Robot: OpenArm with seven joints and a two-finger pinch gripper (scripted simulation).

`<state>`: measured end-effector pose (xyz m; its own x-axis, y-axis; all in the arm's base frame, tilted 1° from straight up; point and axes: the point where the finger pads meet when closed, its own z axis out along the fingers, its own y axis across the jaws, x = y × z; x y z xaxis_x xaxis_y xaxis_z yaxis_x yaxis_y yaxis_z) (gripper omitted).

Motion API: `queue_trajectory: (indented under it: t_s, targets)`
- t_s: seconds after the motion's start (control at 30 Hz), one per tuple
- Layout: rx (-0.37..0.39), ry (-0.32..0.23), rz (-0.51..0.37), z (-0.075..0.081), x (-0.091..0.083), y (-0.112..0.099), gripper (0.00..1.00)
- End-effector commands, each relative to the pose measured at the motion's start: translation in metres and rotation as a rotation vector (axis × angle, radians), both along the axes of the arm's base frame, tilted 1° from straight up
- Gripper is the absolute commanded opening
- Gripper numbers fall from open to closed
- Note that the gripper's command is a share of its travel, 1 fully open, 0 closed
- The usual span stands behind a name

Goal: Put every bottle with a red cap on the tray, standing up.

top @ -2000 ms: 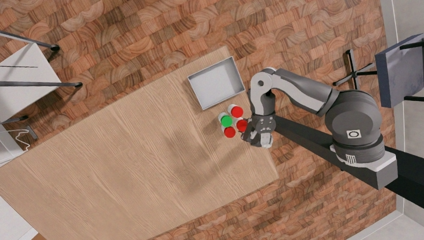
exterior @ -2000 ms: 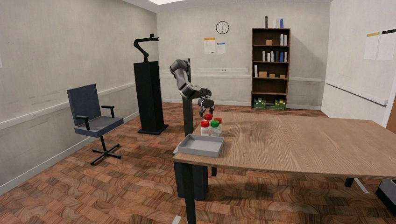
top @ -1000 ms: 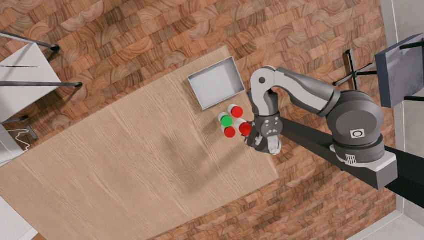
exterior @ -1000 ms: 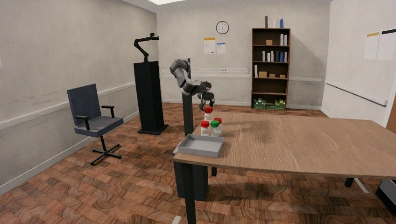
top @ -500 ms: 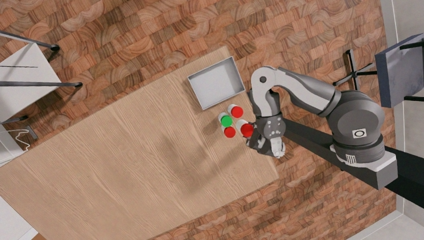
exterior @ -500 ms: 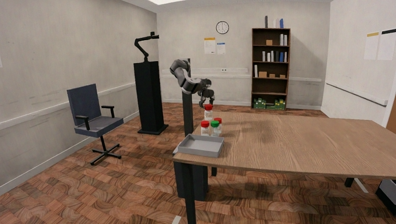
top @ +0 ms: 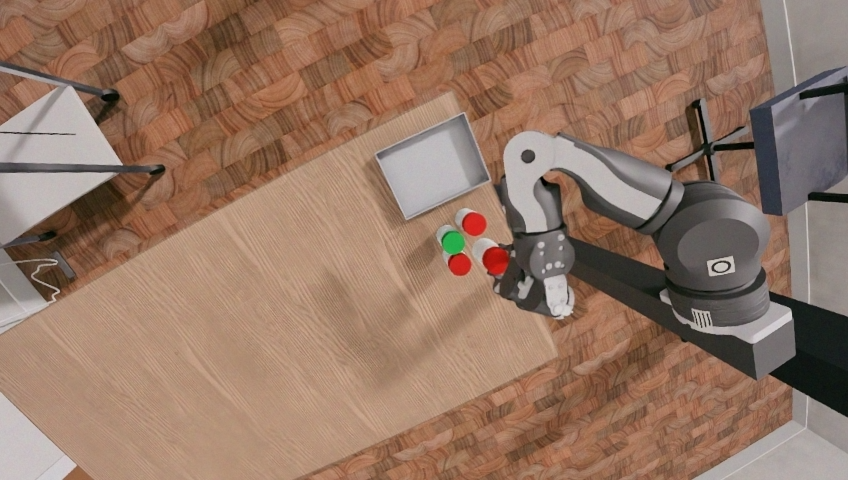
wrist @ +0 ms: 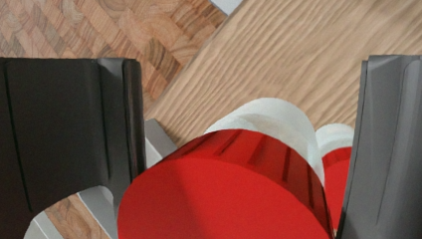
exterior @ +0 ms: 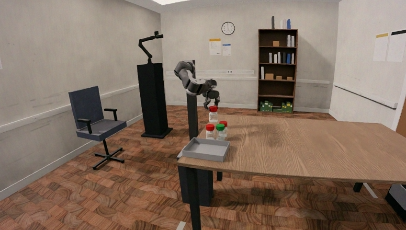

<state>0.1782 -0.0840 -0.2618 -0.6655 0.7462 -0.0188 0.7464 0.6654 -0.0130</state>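
Note:
My gripper [top: 502, 261] is shut on a red-capped bottle [top: 493, 259] and holds it upright above the table, as the exterior view shows [exterior: 213, 113]. In the wrist view its red cap [wrist: 224, 194] fills the space between my two dark fingers. Two more red-capped bottles [top: 473, 223] [top: 458, 264] and a green-capped bottle [top: 452, 240] stand together on the table just beside the held one. The grey tray [top: 432, 164] lies empty at the table corner beyond them. In the exterior view the tray [exterior: 205, 149] is in front of the standing bottles [exterior: 216, 131].
The table edge runs right under my gripper, with wood floor below. My arm's base beam [top: 684, 297] stretches off to the right. An office chair [exterior: 94, 119] and a black pedestal [exterior: 152, 97] stand off the table's side.

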Motion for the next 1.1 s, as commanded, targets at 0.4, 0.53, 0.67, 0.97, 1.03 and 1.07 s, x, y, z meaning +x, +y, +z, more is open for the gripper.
queue_trajectory:
  t_s: [0.4,0.53,0.67,0.97,1.03,1.07]
  targets:
    - [0.008,-0.006,0.006,0.002,0.003,-0.031,0.0]
    - [0.008,-0.006,0.006,0.002,0.004,-0.052,0.0]
    - [0.008,-0.006,0.006,0.002,0.006,-0.068,0.0]
    - [0.008,-0.006,0.006,0.003,0.008,-0.101,0.0]
    - [0.007,-0.007,0.006,0.003,0.009,-0.113,0.0]
    - [0.007,-0.007,0.006,0.003,0.009,-0.116,0.0]
